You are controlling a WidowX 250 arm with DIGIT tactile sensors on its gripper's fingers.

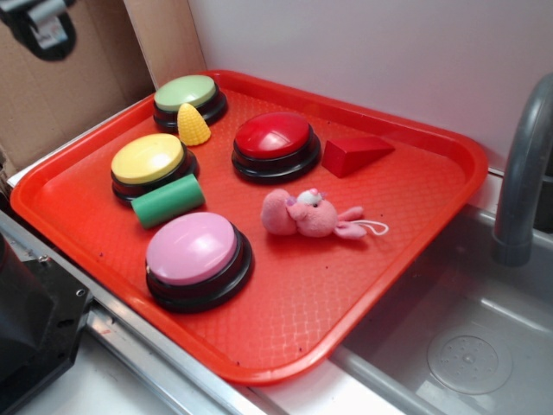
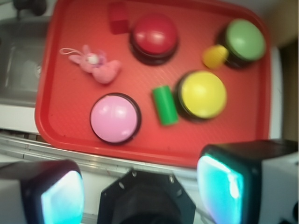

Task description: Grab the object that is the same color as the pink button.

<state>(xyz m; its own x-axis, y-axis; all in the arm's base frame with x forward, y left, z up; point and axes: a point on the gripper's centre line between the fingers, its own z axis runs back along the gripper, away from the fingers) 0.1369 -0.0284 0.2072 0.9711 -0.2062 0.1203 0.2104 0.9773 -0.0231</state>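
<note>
One pink plush toy [image 1: 307, 213] beside pink button [image 1: 193, 249].

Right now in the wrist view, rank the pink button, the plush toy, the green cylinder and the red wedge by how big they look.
Largest to smallest:
1. pink button
2. plush toy
3. green cylinder and red wedge: they look about alike, and the picture is blurred, so I won't rank those two.

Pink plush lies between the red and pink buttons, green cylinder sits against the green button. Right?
Not quite. The green cylinder sits by the yellow button, not the green button; the yellow cone is at that one. Exterior view shows it. The pink plush does lie between the red button and pink button.
</note>
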